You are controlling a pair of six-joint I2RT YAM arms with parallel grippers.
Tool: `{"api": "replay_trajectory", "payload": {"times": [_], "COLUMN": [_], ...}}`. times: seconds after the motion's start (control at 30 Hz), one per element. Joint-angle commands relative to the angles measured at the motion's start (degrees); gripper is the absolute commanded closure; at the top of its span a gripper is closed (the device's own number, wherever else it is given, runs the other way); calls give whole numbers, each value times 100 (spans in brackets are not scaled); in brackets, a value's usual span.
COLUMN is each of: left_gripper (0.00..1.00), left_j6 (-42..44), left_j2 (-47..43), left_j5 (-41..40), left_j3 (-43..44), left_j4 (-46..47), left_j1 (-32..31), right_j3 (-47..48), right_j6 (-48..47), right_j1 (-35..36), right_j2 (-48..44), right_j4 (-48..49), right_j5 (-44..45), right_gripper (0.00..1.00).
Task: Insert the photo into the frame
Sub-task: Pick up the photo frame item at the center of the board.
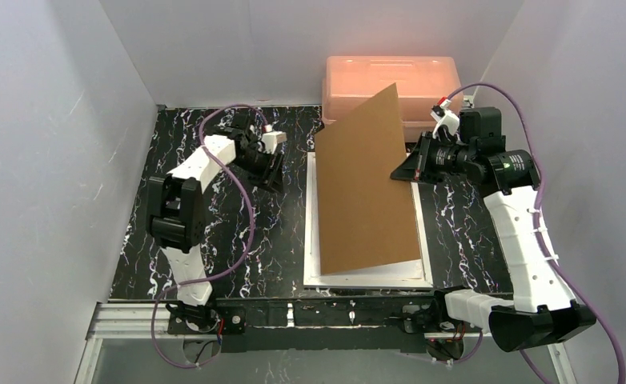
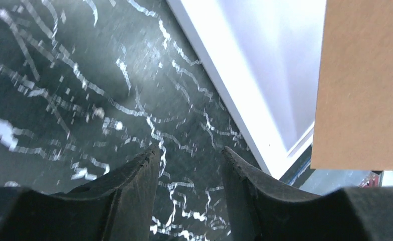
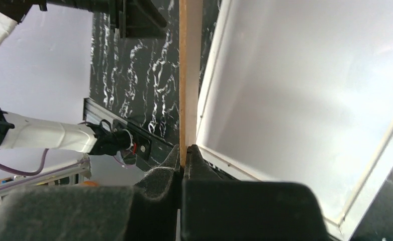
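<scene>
We are clamping our right jaws on the right edge of the brown backing board [image 1: 366,192], holding it tilted up like an opened lid so that the frame [image 1: 367,279] beneath is lying exposed on the table [image 1: 238,240]. Our left jaws are hanging parted and empty just left of the frame's white border, probably placed there to fetch the photo (we are not seeing it in any view; the board may be hiding it). The board's far corner is leaning close to the pink box [image 1: 390,76], while bare table is lying open on the left.
</scene>
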Motion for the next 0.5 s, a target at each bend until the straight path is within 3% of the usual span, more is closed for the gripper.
{"api": "replay_trajectory", "payload": {"times": [0.0, 0.2, 0.47], "left_gripper": [54, 57, 61], "left_j6": [-688, -1112, -1075], "left_j2": [317, 917, 709], "left_j5": [32, -2, -153], "left_j3": [19, 341, 41], "left_j4": [736, 1028, 1248], "left_j1": [-517, -845, -841], "right_j3": [261, -15, -565], "right_j6": [-154, 30, 256], "right_j1": [-48, -55, -81], "right_j2": [-283, -306, -188], "right_j4": [-230, -2, 631], "right_j5": [171, 115, -252], "right_gripper": [99, 99, 99]}}
